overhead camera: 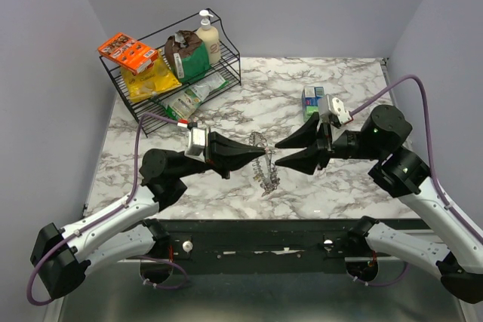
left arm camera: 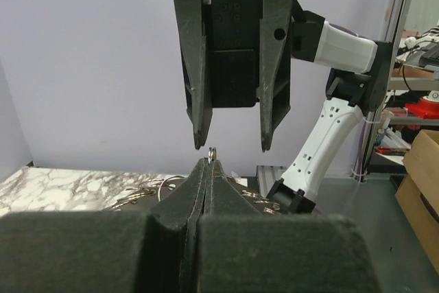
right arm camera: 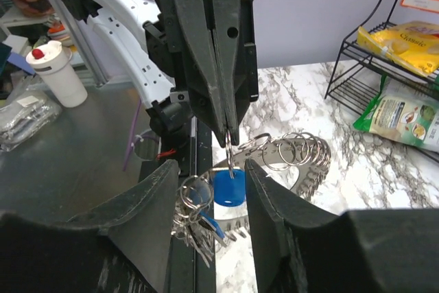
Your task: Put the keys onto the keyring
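My left gripper (right arm camera: 230, 132) is shut on a small split ring (right arm camera: 229, 156), with a blue key head (right arm camera: 230, 186) hanging just below it. The ring's top pokes out between the pressed fingertips (left arm camera: 212, 154). My right gripper (right arm camera: 209, 166) faces it, open, one finger on each side of the ring and touching nothing. A bunch of keys (right arm camera: 195, 214) on small rings dangles beside its left finger. The big jagged silver keyring (right arm camera: 298, 159), strung with several small rings, hangs in the air under both gripper tips (overhead camera: 266, 171).
A black wire rack (overhead camera: 173, 65) with snack bags, a bottle and an orange box stands at the back left. A small green and blue carton (overhead camera: 313, 99) sits behind the right arm. The table's front edge runs along a dark rail (overhead camera: 256, 231).
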Controlling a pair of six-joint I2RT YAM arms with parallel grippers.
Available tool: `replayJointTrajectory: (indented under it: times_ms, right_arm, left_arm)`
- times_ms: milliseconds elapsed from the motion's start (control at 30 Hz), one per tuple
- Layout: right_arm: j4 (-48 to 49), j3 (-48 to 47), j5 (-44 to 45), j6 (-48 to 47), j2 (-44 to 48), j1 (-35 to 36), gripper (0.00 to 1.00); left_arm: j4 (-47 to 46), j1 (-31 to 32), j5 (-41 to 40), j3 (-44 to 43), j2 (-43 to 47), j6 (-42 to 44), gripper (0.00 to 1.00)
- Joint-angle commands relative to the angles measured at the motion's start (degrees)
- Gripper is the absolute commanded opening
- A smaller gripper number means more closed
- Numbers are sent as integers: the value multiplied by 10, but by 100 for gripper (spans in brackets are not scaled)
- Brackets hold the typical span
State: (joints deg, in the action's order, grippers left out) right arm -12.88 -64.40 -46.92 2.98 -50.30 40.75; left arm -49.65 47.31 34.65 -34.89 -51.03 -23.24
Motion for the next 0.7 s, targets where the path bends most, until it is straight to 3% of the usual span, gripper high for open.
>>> replayJointTrajectory:
  times_ms: [0,100,300,500,533,667]
  right_arm:
    - [12,16,15,6,2,-2,51]
    - [12,19,22,5,0,-3,51]
    - [13,19,23,4,-3,-2,40]
    - [12,26,18,3,-3,-2,21]
    - [13,28,19,3,-1,-2,12]
    - [13,38,25,2,8,-2,5]
  left_arm:
    - [-25,-2,10,-23,-2,-5,0]
    - [-25,-2,13,-25,-5,-7,0]
    - [-25,-2,13,-27,-6,-8,0]
    - [-24,-1,10,-27,-5,-8,0]
    - [-24,-2,9,-27,-4,-9,0]
    - [-23,-2,9,-29,-4,-8,0]
